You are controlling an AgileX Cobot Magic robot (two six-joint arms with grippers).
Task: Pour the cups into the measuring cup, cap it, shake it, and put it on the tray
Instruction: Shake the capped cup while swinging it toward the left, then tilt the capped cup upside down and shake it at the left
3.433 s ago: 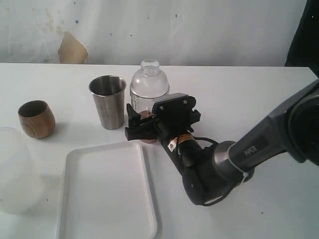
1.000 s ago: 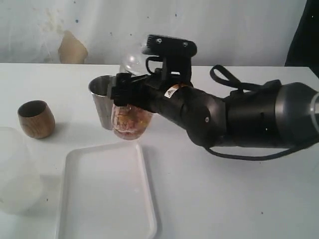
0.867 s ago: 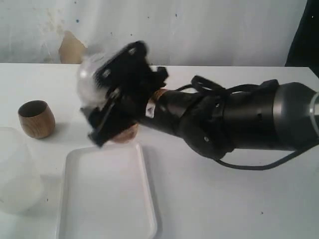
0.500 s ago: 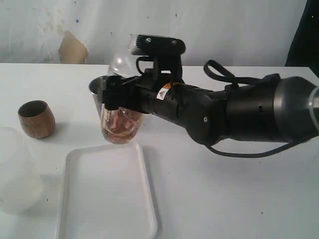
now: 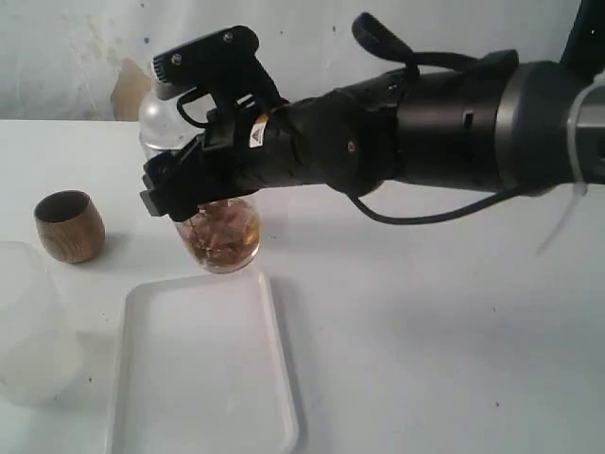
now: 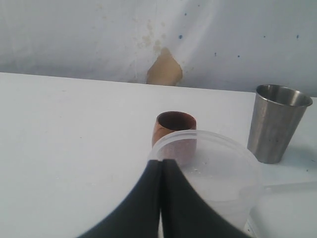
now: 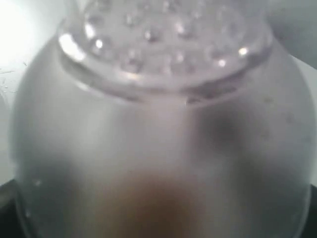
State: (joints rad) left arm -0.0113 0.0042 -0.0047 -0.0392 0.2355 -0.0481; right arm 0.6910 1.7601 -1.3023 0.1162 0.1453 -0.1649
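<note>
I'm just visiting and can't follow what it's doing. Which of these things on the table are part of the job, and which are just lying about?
Part of the job: measuring cup, held by the right gripper; cap; wooden cup; steel tumbler; white tray.
Just lying about: frosted plastic container.

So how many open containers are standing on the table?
3. A brown wooden cup at the exterior view's left; frosted plastic container nearer the camera, beside the white tray; steel tumbler, shown only in the left wrist view, otherwise hidden behind the right arm.
</note>
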